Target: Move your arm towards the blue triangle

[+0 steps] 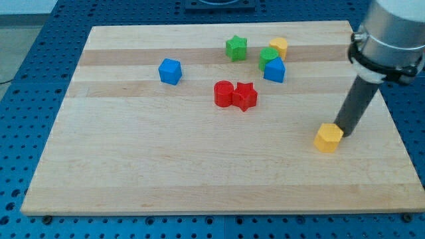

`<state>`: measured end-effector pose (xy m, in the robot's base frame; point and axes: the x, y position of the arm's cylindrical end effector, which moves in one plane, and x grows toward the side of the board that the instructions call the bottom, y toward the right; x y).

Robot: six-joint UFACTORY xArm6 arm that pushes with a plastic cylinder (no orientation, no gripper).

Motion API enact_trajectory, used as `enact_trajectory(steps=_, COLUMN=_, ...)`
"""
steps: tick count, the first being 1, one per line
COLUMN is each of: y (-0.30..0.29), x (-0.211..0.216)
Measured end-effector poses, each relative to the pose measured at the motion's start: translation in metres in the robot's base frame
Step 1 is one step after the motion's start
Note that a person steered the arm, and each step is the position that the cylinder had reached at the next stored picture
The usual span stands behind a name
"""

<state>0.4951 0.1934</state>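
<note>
leaning in: arm comes down from the view's top right, a grey cylinder housing with a dark rod slanting down and to the view's left
my tip [342,130]: sits at the right edge of the yellow block [328,138], looks like it's touching it, though the block hides the very end a bit
hand state: no hand or jaws here, just a bare rod, so nothing spread, pressed or pinching
blue triangle [274,70]: upper right part of the board, well apart from my tip, up and to the view's left of it
neighbours: green block [267,56] touching the blue triangle's upper left, small yellow block [279,46] just behind that, green star [236,48] a little further left
middle: red round block [224,93] and red star [245,96] pressed side by side
left side: blue cube [170,71] sitting alone, well apart from the rest
surface: pale wooden board [166,159] made of glued strips
room: board rests on a blue perforated table [40,79], holes in a regular grid
writing: can't read any labels or brands anywhere
</note>
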Motion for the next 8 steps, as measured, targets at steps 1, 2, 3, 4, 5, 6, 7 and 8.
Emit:
enact_trajectory(steps=1, y=-0.028, x=-0.022)
enact_trajectory(steps=2, y=-0.036, x=-0.014)
enact_trajectory(steps=3, y=-0.035, x=0.026)
enact_trajectory(steps=4, y=-0.035, x=0.056)
enact_trajectory(steps=5, y=-0.040, x=0.035)
enact_trajectory(steps=6, y=-0.078, x=-0.007)
enact_trajectory(steps=7, y=-0.011, x=-0.073)
enact_trajectory(steps=8, y=0.070, x=-0.107)
